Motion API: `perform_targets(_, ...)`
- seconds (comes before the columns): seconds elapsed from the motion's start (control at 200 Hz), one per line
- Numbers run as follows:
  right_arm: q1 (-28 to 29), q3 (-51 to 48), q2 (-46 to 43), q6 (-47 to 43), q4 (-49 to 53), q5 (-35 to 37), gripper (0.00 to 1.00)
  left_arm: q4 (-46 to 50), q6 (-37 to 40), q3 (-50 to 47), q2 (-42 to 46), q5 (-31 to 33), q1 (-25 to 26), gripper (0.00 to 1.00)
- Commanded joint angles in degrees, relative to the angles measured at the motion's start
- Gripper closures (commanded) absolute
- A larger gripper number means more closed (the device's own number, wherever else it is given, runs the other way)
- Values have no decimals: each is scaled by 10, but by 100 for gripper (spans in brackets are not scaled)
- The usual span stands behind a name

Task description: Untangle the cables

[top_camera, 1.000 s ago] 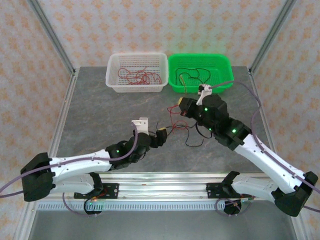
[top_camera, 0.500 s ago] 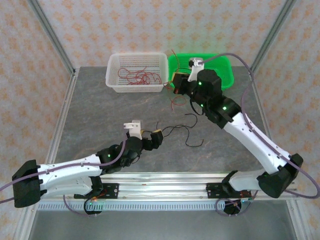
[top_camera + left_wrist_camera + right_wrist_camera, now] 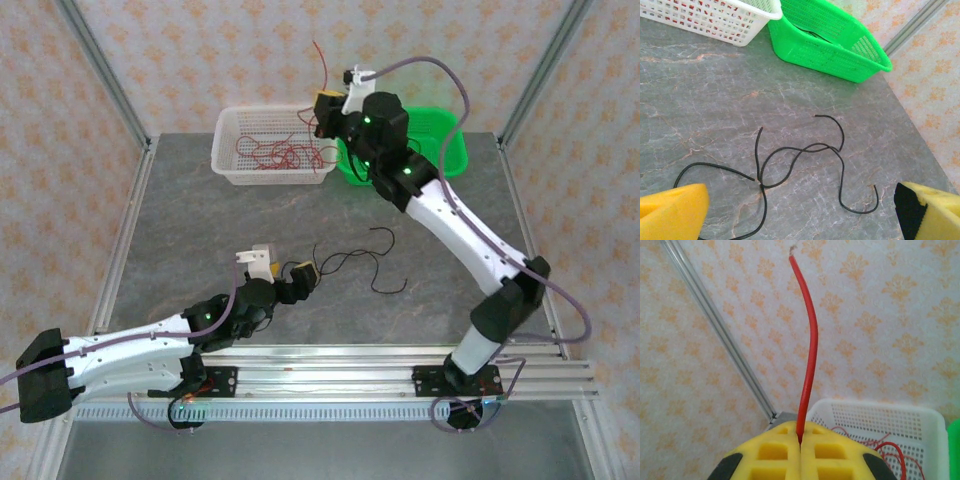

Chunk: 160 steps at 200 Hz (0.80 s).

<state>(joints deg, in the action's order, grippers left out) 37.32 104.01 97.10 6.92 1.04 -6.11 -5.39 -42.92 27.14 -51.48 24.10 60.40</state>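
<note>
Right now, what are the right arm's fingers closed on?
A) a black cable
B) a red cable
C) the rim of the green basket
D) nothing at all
B: in the right wrist view the right arm's fingers are pressed together on a red cable that sticks up from between them, with the white basket beyond.

Our right gripper (image 3: 323, 106) has swung from table centre up to twelve o'clock, over the right end of the white basket (image 3: 270, 176). It has lifted the red wire (image 3: 813, 335) clear of the black cable (image 3: 815, 145). Our left gripper (image 3: 292, 274) has moved only slightly to the left.
</note>
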Motion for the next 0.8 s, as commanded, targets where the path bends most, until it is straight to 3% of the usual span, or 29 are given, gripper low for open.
perform_targets(0.0, -4, 70, 59, -25, -32, 31, 100, 15, -12, -1, 1, 2, 6, 4)
perform_targets(0.375, -29, 384, 342, -14, 28, 63, 100, 28, -16, 6, 0, -5, 11, 5)
perform_targets(0.796, -35, 393, 483, 9, 16, 59, 100, 42, -19, 5, 3, -3, 13, 5)
